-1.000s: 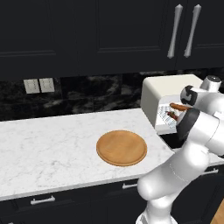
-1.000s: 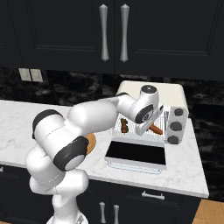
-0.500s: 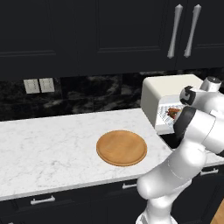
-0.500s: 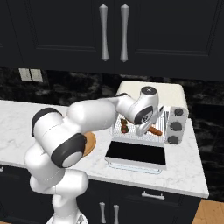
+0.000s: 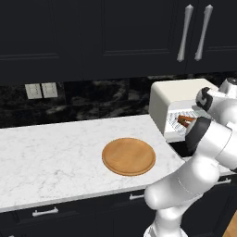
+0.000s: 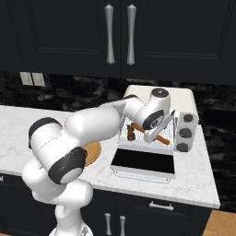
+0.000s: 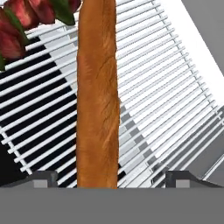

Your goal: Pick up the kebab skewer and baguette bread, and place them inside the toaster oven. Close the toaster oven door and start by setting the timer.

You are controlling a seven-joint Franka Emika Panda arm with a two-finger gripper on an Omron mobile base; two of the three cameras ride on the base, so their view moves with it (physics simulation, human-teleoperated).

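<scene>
My gripper (image 7: 109, 178): fingers spread wide, one on each side of the baguette bread (image 7: 98, 96), not touching it | baguette bread: lying on the wire rack (image 7: 166, 109) inside the toaster oven (image 6: 161, 99) | kebab skewer (image 7: 26, 17): on the same rack (just beside the bread) | toaster oven door (image 6: 144, 161): folded down flat.

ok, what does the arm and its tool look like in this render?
Glossy white rounded arm segments joined by dark grey-black joint bands; a round dark disc cap sits on the wrist. The tool ends in two small dark grey blocky fingertips, each with a lighter grey patch. No cables, labels or markings show.
</scene>
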